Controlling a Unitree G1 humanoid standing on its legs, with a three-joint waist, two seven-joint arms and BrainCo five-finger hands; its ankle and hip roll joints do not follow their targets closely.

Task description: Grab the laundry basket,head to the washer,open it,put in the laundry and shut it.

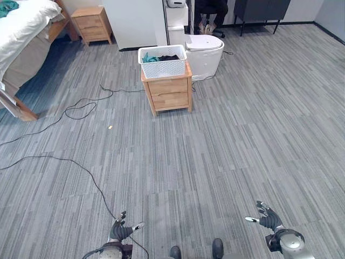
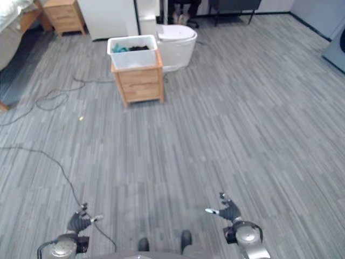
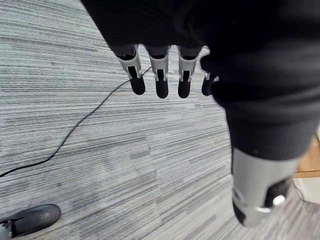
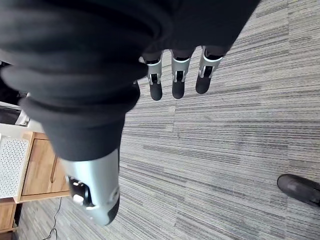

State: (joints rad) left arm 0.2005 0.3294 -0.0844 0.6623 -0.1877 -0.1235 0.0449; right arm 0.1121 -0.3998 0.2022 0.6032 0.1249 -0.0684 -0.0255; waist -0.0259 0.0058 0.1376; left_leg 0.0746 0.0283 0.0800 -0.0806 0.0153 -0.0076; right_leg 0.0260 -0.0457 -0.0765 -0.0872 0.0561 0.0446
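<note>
Grey striped carpet floor (image 1: 226, 140). Wooden nightstand (image 1: 168, 93) stands on it at 12 o'clock, white laundry basket (image 1: 162, 60) on top. White toilet (image 1: 205, 54) on the floor just beside it at 1 o'clock. Second nightstand (image 1: 92, 24) and bed (image 1: 27, 38) at 10–11 o'clock.

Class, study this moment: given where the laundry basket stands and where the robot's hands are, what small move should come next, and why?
Probably walk forward toward the laundry basket. It sits on the wooden nightstand far across the carpet, while the left hand and right hand hang open and empty, nowhere near it. The toilet stands just behind.
</note>
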